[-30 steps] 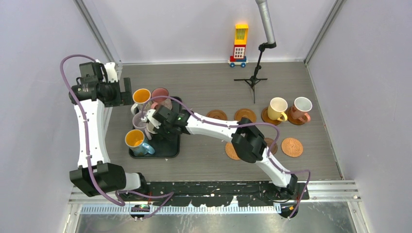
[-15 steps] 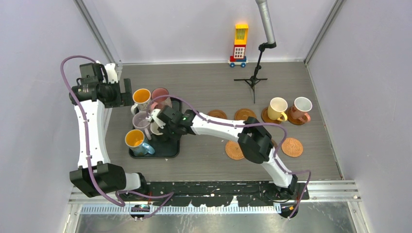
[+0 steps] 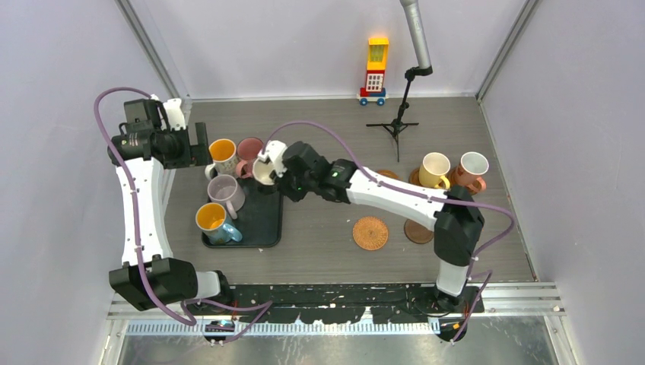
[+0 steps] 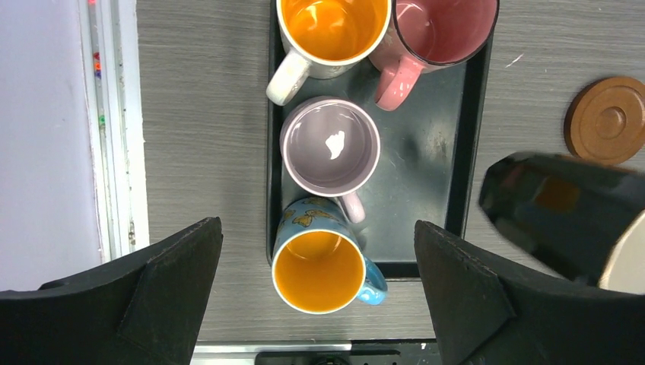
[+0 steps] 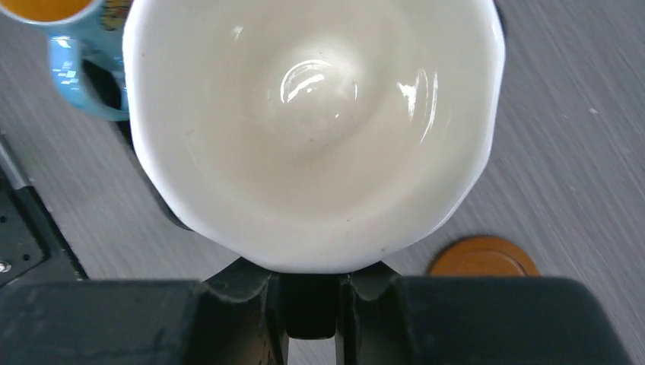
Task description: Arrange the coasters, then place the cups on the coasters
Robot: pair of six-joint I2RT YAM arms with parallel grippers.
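Grey wood-grain table [image 3: 319, 122] w/ pale lilac walls [image 3: 304, 46].

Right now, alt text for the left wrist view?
A black rectangular tray holds four ceramic mugs: orange-lined white, pink, lilac and orange-lined blue. The black right gripper, holding a white mug, shows at right, below a round brown coaster. The left gripper's open black fingers frame the bottom.
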